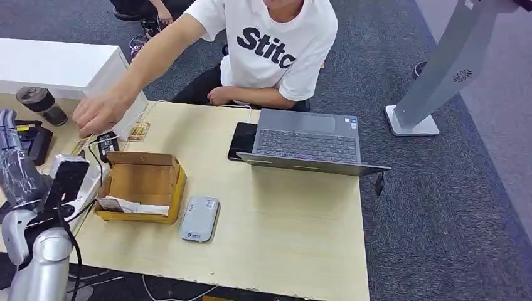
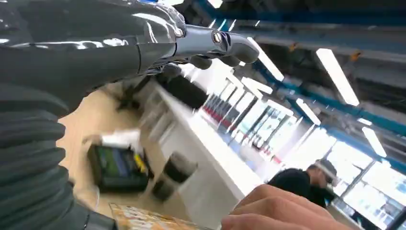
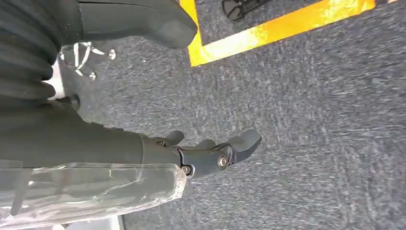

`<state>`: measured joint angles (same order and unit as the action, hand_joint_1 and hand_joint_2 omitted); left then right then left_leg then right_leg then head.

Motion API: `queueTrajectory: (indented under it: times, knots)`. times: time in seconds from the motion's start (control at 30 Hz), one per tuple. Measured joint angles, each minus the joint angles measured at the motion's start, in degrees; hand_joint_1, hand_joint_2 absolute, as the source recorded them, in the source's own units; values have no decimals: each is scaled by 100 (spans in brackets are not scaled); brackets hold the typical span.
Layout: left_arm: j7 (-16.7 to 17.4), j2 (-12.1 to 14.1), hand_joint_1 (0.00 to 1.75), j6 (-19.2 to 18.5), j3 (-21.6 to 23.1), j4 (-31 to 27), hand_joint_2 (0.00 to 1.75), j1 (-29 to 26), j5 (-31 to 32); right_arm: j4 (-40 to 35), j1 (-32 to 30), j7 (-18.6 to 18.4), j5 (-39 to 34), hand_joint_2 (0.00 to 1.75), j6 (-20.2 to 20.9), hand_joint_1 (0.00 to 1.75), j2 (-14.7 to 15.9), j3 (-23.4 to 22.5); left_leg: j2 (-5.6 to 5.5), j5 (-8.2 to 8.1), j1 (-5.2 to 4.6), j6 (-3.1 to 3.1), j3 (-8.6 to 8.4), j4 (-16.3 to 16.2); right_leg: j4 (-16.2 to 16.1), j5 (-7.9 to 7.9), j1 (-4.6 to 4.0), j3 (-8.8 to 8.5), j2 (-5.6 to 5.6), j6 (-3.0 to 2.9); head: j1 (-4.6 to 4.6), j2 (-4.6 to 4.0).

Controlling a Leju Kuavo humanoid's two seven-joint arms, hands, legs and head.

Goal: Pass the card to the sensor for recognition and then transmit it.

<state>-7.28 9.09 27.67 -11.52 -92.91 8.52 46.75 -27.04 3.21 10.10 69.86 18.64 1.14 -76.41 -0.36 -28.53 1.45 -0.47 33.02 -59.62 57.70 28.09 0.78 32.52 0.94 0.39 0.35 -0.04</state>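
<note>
The left hand (image 1: 12, 150) is raised at the table's left edge, over a dark device (image 1: 31, 141) lying there. In the left wrist view its fingers (image 2: 225, 45) are extended with only the tips bent, and nothing is held in them. The right hand (image 3: 210, 153) hangs over grey carpet (image 3: 311, 120) near a yellow floor stripe (image 3: 287, 26), fingers loosely apart and empty.

Just right of the left arm an open cardboard box (image 1: 144, 185) sits on the table. Beside the box lies a grey-white card reader (image 1: 199, 218), with bare tabletop to its right and toward the near edge. At the far left corner a person's hand (image 1: 100, 113) holds out a card (image 1: 85, 145) above the table near a black adapter (image 1: 106, 144); another patterned card (image 1: 138, 132) lies just beside it. A laptop (image 1: 307, 144) and a black phone (image 1: 242, 140) occupy the far right side, the laptop's screen overhanging toward the carpet.
</note>
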Motion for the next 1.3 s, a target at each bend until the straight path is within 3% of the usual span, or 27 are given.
queueTrajectory:
  times: [0.1, 0.3, 0.37, 0.43, 0.47, 0.5, 0.53, 0.77, 1.3]
  knots:
    - [190, -56, 0, -107, 155, 137, 175, 48, 125, 33, 13, -26, 46, 175, 0, 0, 0, 0, -2, 0, 0, 0, 1, 0, 0, 0, 0, -2, -1, 0, 0, 0]
    - [185, -116, 0, -92, 420, 304, 175, 97, 259, 133, 20, -142, 103, 175, -2, 0, -7, 0, 2, 0, 0, 0, 0, -1, 0, 0, 0, 4, 2, 0, 0, 0]
    - [-76, -157, 0, -381, 598, 315, 175, 151, 260, 155, 13, -101, 129, 175, -2, 0, -15, 0, -1, 0, 0, 0, 1, -5, -1, 0, 0, 7, -1, 0, -2, 0]
    - [-54, -255, 3, -533, 950, 315, 175, 250, 475, 157, 19, -75, 131, 175, 0, 0, -31, 0, -12, 0, -1, 0, 5, -4, -1, 0, 1, 0, -11, 0, -2, 0]
    - [37, -306, 61, -544, 1111, 315, 175, 296, 554, 157, 30, -64, 133, 175, 0, 0, -37, 0, -14, 0, 0, 0, 5, -4, -1, 0, 1, -2, -12, 0, 2, 0]
    - [107, -349, 157, -546, 1293, 315, 175, 332, 589, 157, 41, -64, 138, 175, 0, 0, -46, 0, -7, 0, 0, 0, 5, -4, -1, -1, 0, -2, -7, 1, 4, 0]
    - [164, -371, 171, -546, 1419, 315, 175, 371, 604, 160, 41, -64, 138, 175, 0, 0, -59, 0, 4, 0, 0, 1, 5, -5, 0, -3, 1, -1, 2, 3, 2, 0]
    - [260, -376, 175, -537, 1825, 315, 175, 475, 433, 192, 15, -66, 144, 175, -2, 0, -77, 0, 5, 0, 0, 0, 3, -4, 0, -3, 0, 2, 3, 3, 4, 0]
    - [210, -352, 175, -498, 1917, 304, 175, 494, 348, 203, 7, -40, 144, 175, -2, 0, -79, 0, 7, 0, 0, 0, 1, -3, 1, -3, 0, 0, 4, 3, 4, 0]
